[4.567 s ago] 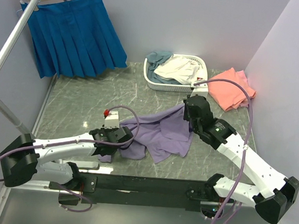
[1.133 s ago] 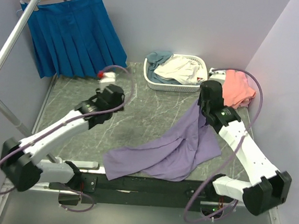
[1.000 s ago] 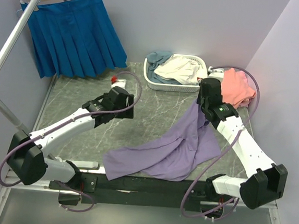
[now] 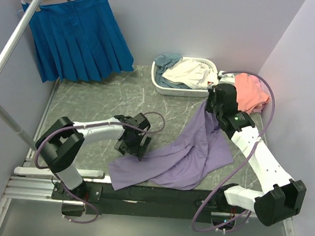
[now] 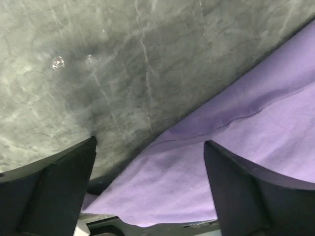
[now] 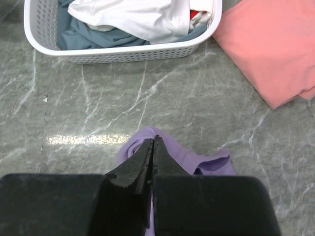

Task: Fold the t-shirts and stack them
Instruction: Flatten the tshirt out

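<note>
A large lavender t-shirt [image 4: 190, 148] lies stretched across the table from the back right to the near edge. My right gripper [image 4: 208, 105] is shut on its far corner, and the wrist view shows purple cloth [image 6: 197, 160] bunched round the shut tips [image 6: 153, 140]. My left gripper [image 4: 138, 151] hangs open just over the shirt's left edge [image 5: 236, 128], holding nothing; its fingers [image 5: 54, 191] stand wide apart. Coral-pink t-shirts [image 4: 252, 94] lie folded at the back right. A cream-white t-shirt [image 4: 188, 72] and a grey-blue one [image 4: 166, 61] lie in the basket.
The white lattice basket [image 4: 177, 90] stands at the back centre, just left of my right gripper. A bright blue pleated skirt [image 4: 76, 33] hangs on a wooden hanger at the back left. A slanted metal pole [image 4: 9, 50] runs along the left side.
The bunched lavender shirt has been drawn out long by my right gripper. My left gripper let go, swung away, then came back down to the shirt's left edge.
</note>
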Robot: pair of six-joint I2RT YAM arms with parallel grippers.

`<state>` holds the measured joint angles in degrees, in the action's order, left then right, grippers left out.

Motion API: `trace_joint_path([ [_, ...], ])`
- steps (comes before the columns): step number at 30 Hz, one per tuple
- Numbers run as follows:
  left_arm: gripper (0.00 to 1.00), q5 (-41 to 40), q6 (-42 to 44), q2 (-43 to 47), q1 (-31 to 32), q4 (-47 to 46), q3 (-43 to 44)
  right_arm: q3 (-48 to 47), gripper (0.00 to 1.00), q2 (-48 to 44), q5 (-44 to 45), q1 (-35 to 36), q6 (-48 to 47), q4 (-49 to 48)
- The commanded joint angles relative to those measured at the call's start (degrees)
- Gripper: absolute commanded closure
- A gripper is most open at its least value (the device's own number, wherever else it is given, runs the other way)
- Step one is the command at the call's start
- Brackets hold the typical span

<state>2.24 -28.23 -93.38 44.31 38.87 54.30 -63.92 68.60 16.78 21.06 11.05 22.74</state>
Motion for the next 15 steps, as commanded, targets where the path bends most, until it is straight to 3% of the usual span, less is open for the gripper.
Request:
trace_joint_path([
  [1, 0.11, -2.1, 1.5, -2.2, 0.7, -1.5, -0.4, 0.8, 1.0, -2.7, -0.3, -0.8, 0.3, -1.5],
  [2, 0.19, -2.1, 1.7, -2.5, 0.7, -1.3, -0.4, 0.8, 1.0, -2.8, -0.3, -0.8, 0.3, -1.5],
  [3, 0.44, -2.1, 1.5, -2.4, 0.9, -1.2, -0.3, 0.8, 1.0, -2.8, -0.2, -0.9, 0.2, -1.3],
  [6, 0.99, -4.7, 1.4, -0.1, 0.9, 0.0, 0.3, 0.3, 1.0, -3.1, 0.2, -1.1, 0.1, -0.9],
  [15, 0.99, -20.0, 0.4, 16.4, -3.2, 16.1, 19.3, -4.4, 1.0, -8.0, 0.5, -1.1, -0.1, 3.1],
])
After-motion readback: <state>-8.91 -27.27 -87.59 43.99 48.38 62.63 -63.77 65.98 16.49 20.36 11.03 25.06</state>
